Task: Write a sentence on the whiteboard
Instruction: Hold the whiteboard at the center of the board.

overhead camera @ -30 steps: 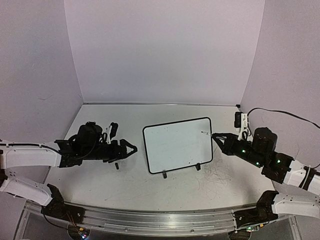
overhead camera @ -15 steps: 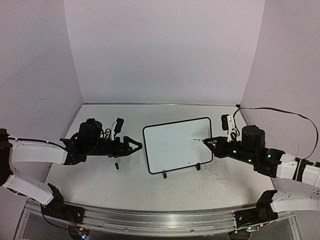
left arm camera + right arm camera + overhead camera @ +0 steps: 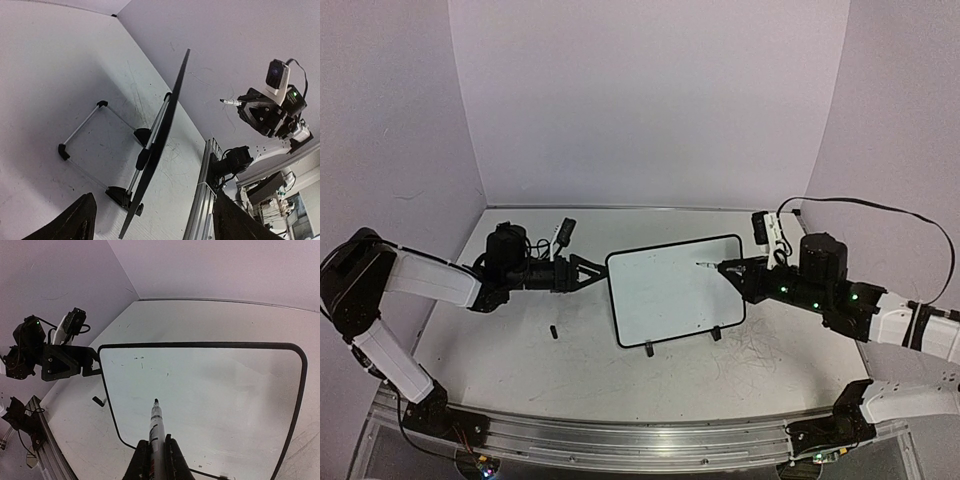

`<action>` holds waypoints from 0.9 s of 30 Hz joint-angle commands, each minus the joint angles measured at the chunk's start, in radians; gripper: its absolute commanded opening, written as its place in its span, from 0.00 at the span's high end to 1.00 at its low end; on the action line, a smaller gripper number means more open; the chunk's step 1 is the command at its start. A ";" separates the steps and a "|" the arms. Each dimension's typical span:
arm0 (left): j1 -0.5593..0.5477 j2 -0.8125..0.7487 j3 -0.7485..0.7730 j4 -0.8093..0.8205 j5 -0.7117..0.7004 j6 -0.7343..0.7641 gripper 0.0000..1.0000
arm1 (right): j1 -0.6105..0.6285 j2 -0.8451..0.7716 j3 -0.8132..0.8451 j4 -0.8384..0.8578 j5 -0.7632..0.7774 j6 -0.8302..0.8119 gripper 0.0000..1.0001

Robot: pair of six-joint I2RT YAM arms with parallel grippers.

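Note:
The whiteboard (image 3: 675, 290) stands tilted on its two black feet mid-table. Its face (image 3: 210, 390) carries only a few small specks; no sentence shows on it. My right gripper (image 3: 730, 271) is shut on a white marker (image 3: 156, 427), uncapped, whose black tip (image 3: 700, 264) hovers over the board's upper right part. My left gripper (image 3: 592, 272) is open and empty at the board's left edge. In the left wrist view the board (image 3: 167, 125) shows edge-on ahead, between the spread fingers (image 3: 82, 215).
A small black marker cap (image 3: 553, 331) lies on the table left of the board, also in the right wrist view (image 3: 99, 401). The board's wire stand (image 3: 85, 130) props it from behind. An aluminium rail (image 3: 620, 435) runs along the near edge. Walls close three sides.
My left gripper has moved right and away from me up to the board's left edge. My right gripper has carried the marker left, from the board's right edge to over its face.

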 commanded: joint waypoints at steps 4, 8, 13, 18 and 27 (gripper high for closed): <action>0.006 0.089 0.151 0.127 0.088 0.050 0.28 | 0.004 0.080 0.090 0.091 -0.058 -0.051 1.00; 0.019 0.190 0.222 0.129 0.170 0.003 0.35 | 0.006 0.096 0.105 0.107 -0.071 -0.054 1.00; 0.020 0.193 0.210 0.141 0.190 0.028 0.51 | 0.006 0.091 0.098 0.106 -0.069 -0.058 1.00; 0.020 0.167 0.187 0.145 0.229 0.044 0.55 | 0.006 0.084 0.099 0.097 -0.072 -0.044 1.00; 0.021 0.204 0.223 0.145 0.267 0.040 0.66 | 0.007 0.042 0.117 0.058 -0.059 -0.031 1.00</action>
